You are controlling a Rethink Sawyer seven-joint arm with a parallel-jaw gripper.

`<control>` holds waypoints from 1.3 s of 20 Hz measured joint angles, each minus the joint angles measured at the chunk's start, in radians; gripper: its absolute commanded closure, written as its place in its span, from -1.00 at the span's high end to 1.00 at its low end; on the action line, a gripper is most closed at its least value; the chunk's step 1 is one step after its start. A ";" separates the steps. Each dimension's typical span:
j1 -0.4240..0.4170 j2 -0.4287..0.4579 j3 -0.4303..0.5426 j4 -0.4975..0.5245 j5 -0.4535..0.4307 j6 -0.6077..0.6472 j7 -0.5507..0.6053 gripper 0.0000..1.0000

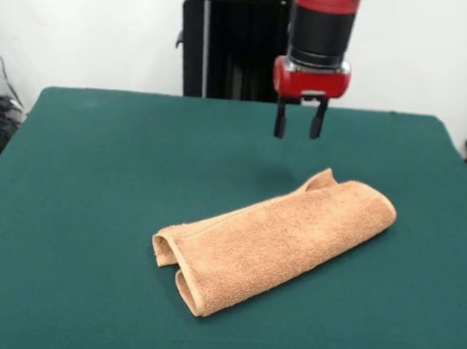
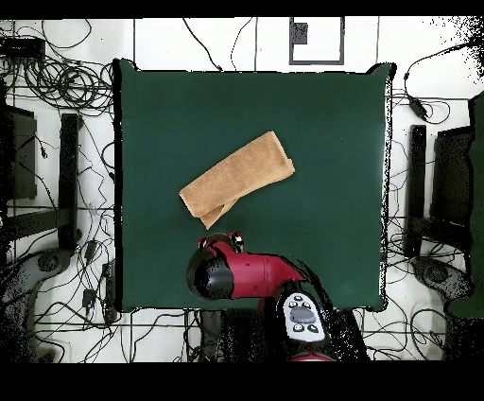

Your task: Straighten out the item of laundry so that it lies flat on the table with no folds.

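An orange-tan terry hand towel [image 1: 281, 241] is lying folded into a long bundle on the green bench [image 1: 77, 211]; unfolding is not yet begun. The gripper [image 1: 299, 125] is hovering released and empty above it.

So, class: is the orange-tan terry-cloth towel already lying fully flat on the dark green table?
No: the orange-tan terry-cloth towel is folded over into a long doubled bundle, with layered edges showing at its near end.

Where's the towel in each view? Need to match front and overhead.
Front view: the folded towel lies right of centre, in the lower half, slanting up to the right.
Overhead view: towel just left of table centre, slanting up to the right.
Shared landmark: the red gripper, nearest the end opposite the towel's layered end.
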 measured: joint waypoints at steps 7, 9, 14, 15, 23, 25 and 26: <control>0.008 0.012 0.028 -0.049 -0.001 -0.039 0.000 1.00; 0.014 0.024 0.031 -0.064 -0.001 -0.055 0.000 1.00; 0.023 0.055 0.033 -0.093 -0.001 -0.095 0.000 1.00; 0.023 0.059 0.032 -0.096 -0.001 -0.099 0.000 1.00; 0.018 0.104 0.033 -0.108 -0.011 -0.110 0.000 1.00; 0.012 0.121 0.033 -0.108 -0.021 -0.118 0.000 1.00; 0.010 0.126 0.033 -0.109 -0.024 -0.121 0.000 1.00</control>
